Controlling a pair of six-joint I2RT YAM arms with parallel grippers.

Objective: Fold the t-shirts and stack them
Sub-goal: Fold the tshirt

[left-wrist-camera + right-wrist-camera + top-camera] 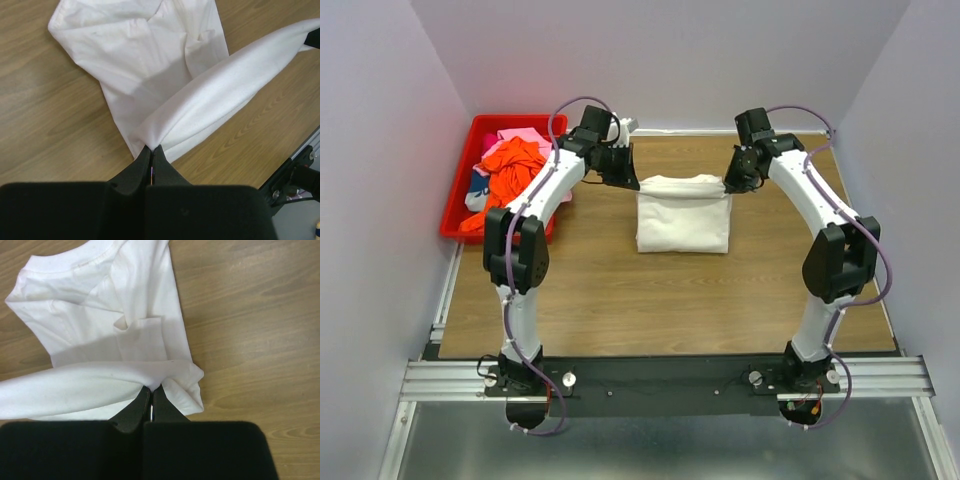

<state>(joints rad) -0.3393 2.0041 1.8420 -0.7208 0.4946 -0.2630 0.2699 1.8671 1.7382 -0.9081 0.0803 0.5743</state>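
From the top external camera: large plain white cloth t-shirt (683, 215), folded into a rough rectangle, flat on the brown wood-grain table (620, 290), at the far middle, between the two arms. Far edge of it raised a little and stretched between both pincers. Left gripper (632, 184) at the far left corner of the shirt, fully closed on the cloth; right gripper (728, 184) at the far right corner, also fully closed on the cloth. At the far left of the table, red rectangular plastic bin (458, 200), holding a crumpled orange-red t-shirt (510, 165) on top, a pink t-shirt (525, 133) behind it and a bit of dark blue-patterned t-shirt (480, 186) at the bin's left side, all well apart from the white one. From the left wrist camera: black fingers (142, 165) of the left gripper (151, 148) pressed together tip to tip, pinching a bunched fold of the white shirt (140, 55). From the pinch, a taut band of cloth rising to the upper right of the view; rest of the shirt spread on the wood below. From the right wrist camera: right gripper (152, 389) likewise tight together on a gathered corner of white cloth. Ribbed collar (95, 252) near the top of the view, lifted band going out to the left, other part of the shirt flat on the table.
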